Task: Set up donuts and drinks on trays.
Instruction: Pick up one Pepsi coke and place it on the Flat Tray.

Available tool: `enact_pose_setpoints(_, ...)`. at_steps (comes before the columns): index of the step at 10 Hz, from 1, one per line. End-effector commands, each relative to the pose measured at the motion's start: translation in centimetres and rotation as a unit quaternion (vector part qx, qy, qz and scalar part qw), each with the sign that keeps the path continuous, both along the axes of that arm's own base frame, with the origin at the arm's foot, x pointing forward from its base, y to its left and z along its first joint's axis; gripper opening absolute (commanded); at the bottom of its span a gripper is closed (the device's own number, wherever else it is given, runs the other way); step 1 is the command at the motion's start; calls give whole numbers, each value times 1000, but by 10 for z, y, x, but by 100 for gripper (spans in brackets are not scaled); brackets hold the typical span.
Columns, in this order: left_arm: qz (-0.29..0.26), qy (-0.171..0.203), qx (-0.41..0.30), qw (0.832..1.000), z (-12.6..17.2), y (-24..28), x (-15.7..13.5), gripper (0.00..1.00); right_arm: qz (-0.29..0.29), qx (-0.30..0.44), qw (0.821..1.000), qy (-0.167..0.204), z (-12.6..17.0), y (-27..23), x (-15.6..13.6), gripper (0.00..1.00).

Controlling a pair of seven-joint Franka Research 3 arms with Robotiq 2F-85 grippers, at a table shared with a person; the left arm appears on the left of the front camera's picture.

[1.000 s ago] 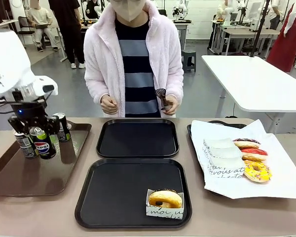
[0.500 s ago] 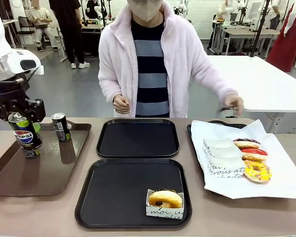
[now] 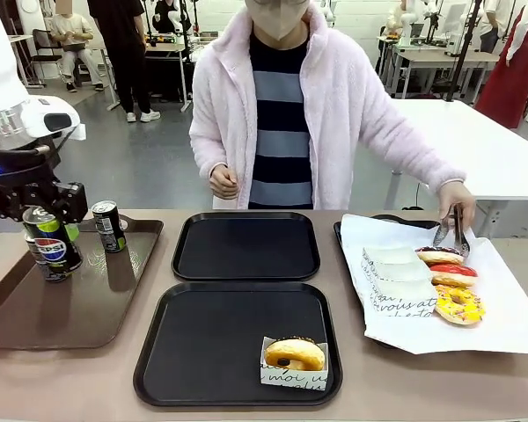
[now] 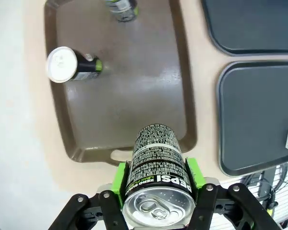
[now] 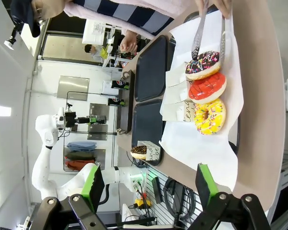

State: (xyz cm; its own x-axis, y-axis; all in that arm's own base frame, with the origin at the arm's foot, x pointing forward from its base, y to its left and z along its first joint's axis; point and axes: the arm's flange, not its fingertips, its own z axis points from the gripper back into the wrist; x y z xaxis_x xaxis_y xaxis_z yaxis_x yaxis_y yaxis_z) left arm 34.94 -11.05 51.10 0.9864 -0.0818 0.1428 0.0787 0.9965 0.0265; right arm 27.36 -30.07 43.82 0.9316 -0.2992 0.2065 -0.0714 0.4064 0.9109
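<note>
Left pincer (image 4: pixel 156 178), as I see it from its wrist: green pads clamped on the sides of a slim black Pepsi can with a silver top (image 4: pixel 156 163). It is held over the glossy brown handled tray (image 4: pixel 134 105), where two other such cans (image 4: pixel 74 67) stand.

Right pincer (image 5: pixel 149 184): jaws wide apart, nothing between them.

Near matte black square tray (image 3: pixel 211 343): one golden-brown ring donut in a printed white paper sleeve (image 3: pixel 294 355), in the corner nearest me on the right. The far black tray (image 3: pixel 246 248) lies just behind.

Person's hand (image 3: pixel 456 198): metal tongs (image 3: pixel 451 230) at the chocolate donut (image 3: pixel 439 256).
</note>
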Motion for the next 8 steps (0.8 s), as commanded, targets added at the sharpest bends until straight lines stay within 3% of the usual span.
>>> enact_pose_setpoints(1, -79, -6, -32, 996, -9, -48, -8, 59, -1, 5, 1000, -3, 0, -1, -1, 100)
enact_pose_setpoints(4, -147, 27, -37, 988, -34, -133, -10, 59, -1, 5, 1000, -3, 0, -1, -1, 100)
enact_pose_setpoints(8, -165, 45, -16, 985, -71, -207, 7, 59, -1, 5, 1000, -3, 0, -1, -1, 100)
